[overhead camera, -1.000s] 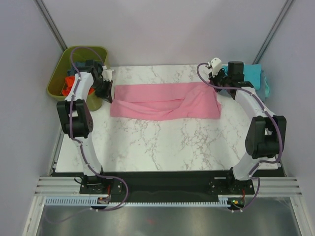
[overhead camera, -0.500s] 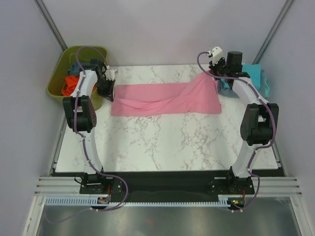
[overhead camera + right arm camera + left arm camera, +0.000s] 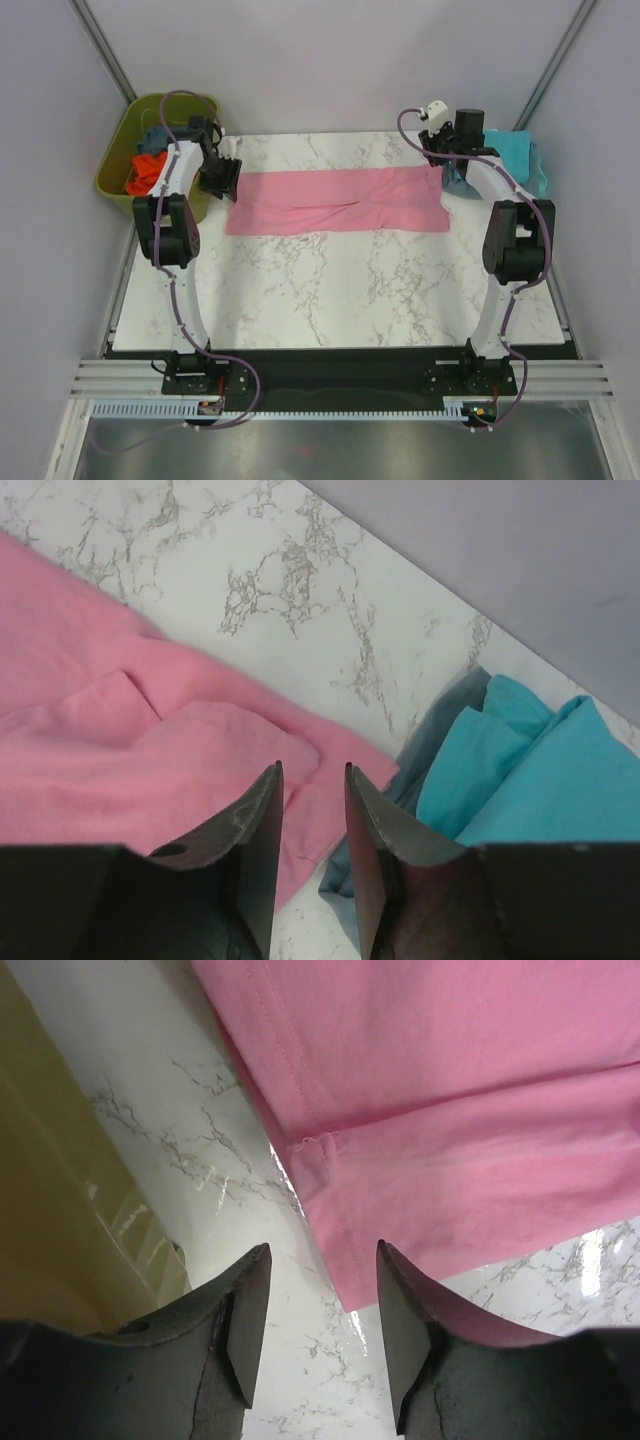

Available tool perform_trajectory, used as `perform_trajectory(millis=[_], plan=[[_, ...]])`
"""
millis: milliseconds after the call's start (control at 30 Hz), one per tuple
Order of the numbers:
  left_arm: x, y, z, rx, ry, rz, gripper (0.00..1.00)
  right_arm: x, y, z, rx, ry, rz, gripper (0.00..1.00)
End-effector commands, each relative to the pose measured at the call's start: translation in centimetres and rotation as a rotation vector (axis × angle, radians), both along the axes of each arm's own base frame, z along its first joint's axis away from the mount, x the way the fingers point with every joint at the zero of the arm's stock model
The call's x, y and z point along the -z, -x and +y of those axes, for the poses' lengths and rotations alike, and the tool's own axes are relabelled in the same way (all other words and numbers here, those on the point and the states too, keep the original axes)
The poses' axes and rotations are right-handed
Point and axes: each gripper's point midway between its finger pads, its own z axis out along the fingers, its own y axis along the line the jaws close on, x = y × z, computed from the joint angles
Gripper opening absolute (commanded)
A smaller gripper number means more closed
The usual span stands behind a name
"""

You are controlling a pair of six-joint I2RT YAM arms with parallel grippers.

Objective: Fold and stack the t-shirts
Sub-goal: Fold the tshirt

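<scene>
Pink shirt (image 3: 335,200): lies as a long band across the far side of the table (image 3: 330,300).
Handling: soft, light and limp, so I'd say you should pinch its end corners.
Left gripper (image 3: 322,1260): jaws apart and empty, at the shirt's left edge.
Right gripper (image 3: 313,780): jaws a little apart and empty, over the right corner.
Count: one pink shirt, one turquoise shirt (image 3: 520,770), two slate-blue shirts (image 3: 440,740), and one orange shirt (image 3: 148,167) in the tub (image 3: 115,160).
</scene>
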Motion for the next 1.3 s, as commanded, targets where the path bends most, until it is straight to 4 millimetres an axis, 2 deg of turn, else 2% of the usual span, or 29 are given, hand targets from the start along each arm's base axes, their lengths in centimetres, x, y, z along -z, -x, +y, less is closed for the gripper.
perform_trajectory(millis=[0,33,67,133,167,233,267,333,367,433,467,533,567,733,900,933,1100,1267], plan=[[-5.6,-1.7,-0.1,-0.033,-0.018,-0.159,0.55,-5.7,0.1,-0.4,0.035,-0.004,-0.120,0.42],[-7.2,-1.5,-0.2,-0.036,-0.014,-0.192,0.56,-6.3,0.4,-0.3,0.036,-0.010,-0.128,0.44],[-7.7,-1.2,-0.5,-0.030,-0.010,-0.199,0.56,-7.6,1.0,-0.2,0.036,-0.018,-0.148,0.46],[-8.2,-0.3,-1.4,-0.010,0.025,-0.194,0.56,-8.6,1.5,-0.2,0.055,-0.047,-0.155,0.52],[-9.2,0.1,-1.9,-0.001,0.040,-0.211,0.56,-9.0,2.2,0.0,0.079,-0.098,-0.139,0.53],[-8.7,1.3,-2.5,0.014,0.068,-0.182,0.56,-8.4,3.2,0.7,0.082,-0.154,-0.090,0.56],[-8.2,2.1,-4.1,0.050,0.079,-0.158,0.56,-7.0,4.0,1.0,0.122,-0.217,-0.013,0.56],[-7.9,2.7,-4.9,0.069,0.098,-0.142,0.56,-5.2,5.2,1.5,0.134,-0.274,0.076,0.58],[-8.0,3.1,-5.5,0.080,0.108,-0.138,0.56,-3.1,6.4,1.8,0.140,-0.292,0.149,0.58],[-7.8,3.2,-6.1,0.099,0.102,-0.139,0.56,-1.1,7.7,2.7,0.123,-0.332,0.224,0.58],[-7.2,3.6,-6.7,0.109,0.093,-0.123,0.56,0.5,8.6,2.9,0.124,-0.342,0.271,0.58],[-6.0,3.8,-6.8,0.095,0.088,-0.089,0.56,1.5,9.2,3.8,0.097,-0.382,0.315,0.58],[-5.1,4.1,-6.8,0.089,0.081,-0.067,0.56,2.2,9.2,4.0,0.104,-0.397,0.342,0.58],[-1.5,3.8,-4.8,0.056,-0.033,-0.008,0.57,2.5,9.1,5.1,0.084,-0.466,0.383,0.59],[-0.5,2.6,-4.8,0.091,-0.073,-0.013,0.57,4.6,9.0,5.3,0.081,-0.475,0.428,0.59],[0.2,2.5,-5.0,0.098,-0.075,0.000,0.57,4.9,9.0,5.5,0.078,-0.478,0.436,0.59],[2.4,1.7,-5.7,0.126,-0.106,0.028,0.56,8.4,8.1,5.3,0.156,-0.506,0.509,0.59],[4.6,2.3,-5.8,0.141,-0.116,0.078,0.56,11.4,6.7,4.5,0.246,-0.503,0.547,0.59]])
